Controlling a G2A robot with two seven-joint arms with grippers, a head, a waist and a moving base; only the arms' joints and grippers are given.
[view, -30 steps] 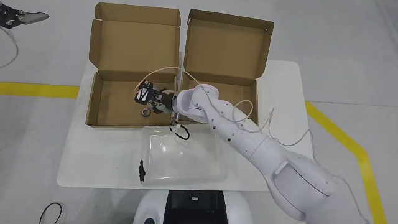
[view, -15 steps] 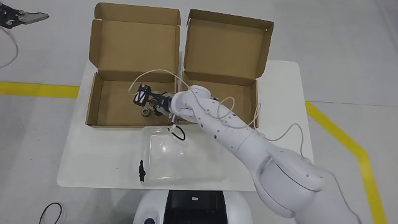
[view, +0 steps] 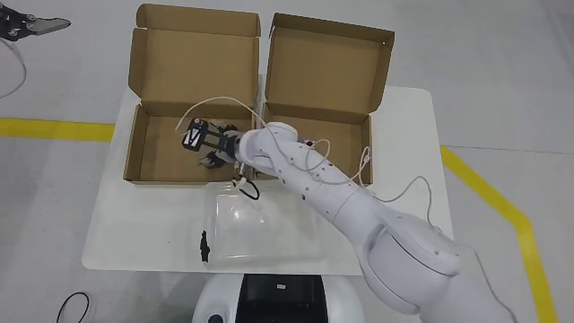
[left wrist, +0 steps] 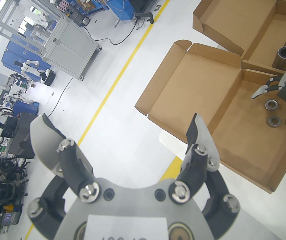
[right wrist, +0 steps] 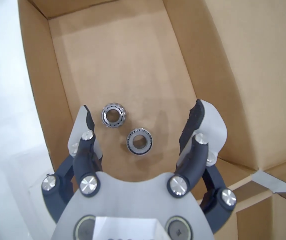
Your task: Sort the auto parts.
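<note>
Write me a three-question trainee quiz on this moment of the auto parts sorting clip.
1. True or false: the right gripper is shut on a bearing.
2. How many bearings lie in the cardboard box beneath the right gripper? A) one B) two C) four
3. Fill in: the left gripper hangs open, away from the table, over the ___.

Key: 1. False, it is open with nothing between its fingers. 2. B. 3. floor.
</note>
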